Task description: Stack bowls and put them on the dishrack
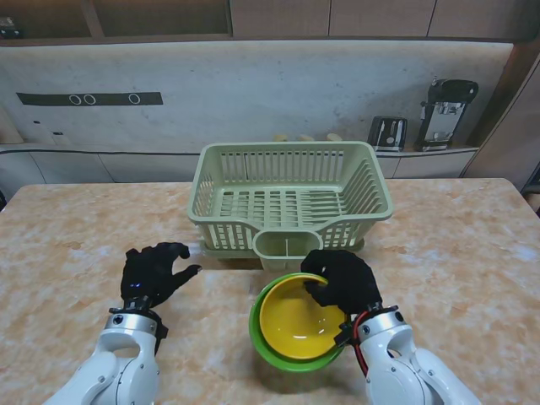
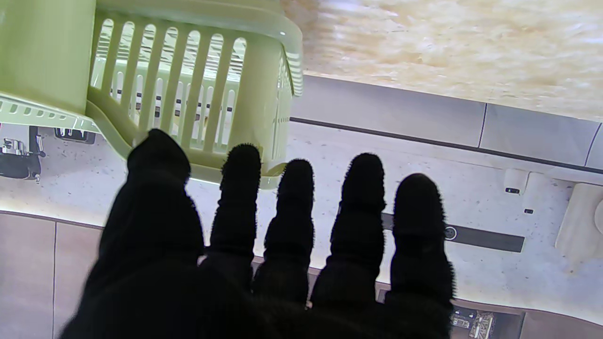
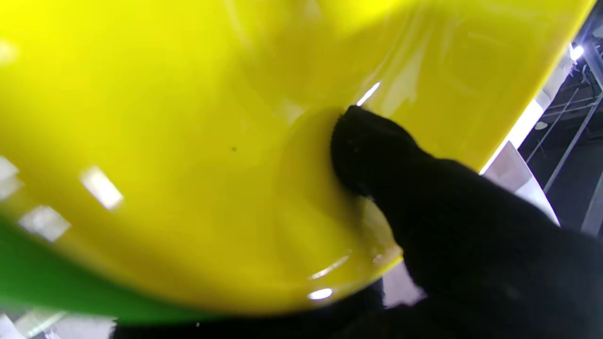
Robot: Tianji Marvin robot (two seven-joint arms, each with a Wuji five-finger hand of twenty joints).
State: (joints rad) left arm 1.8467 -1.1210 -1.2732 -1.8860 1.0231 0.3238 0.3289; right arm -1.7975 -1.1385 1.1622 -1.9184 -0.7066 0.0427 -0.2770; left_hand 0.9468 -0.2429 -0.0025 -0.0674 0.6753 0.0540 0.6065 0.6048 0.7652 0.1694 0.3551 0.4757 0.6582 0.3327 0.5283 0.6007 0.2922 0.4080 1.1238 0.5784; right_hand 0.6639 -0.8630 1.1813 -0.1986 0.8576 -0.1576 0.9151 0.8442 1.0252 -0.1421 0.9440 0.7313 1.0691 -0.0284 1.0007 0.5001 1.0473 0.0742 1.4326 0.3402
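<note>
A yellow bowl [image 1: 295, 323] sits nested inside a green bowl [image 1: 263, 342], just in front of the pale green dishrack [image 1: 291, 196]. My right hand [image 1: 346, 283] is shut on the stacked bowls at their right rim, thumb inside the yellow bowl [image 3: 188, 141] and fingers under it; the stack is tilted. The green bowl [image 3: 33, 278] shows as a band beneath the yellow one. My left hand [image 1: 154, 272] hovers open to the left of the rack, fingers spread [image 2: 292, 221], holding nothing. The dishrack [image 2: 198, 94] corner lies just beyond its fingertips.
The rack has a cutlery cup [image 1: 285, 246] on its near side, close to the bowls. A toaster [image 1: 387, 132] and a coffee machine [image 1: 445, 112] stand on the counter behind the marble table [image 1: 472, 253].
</note>
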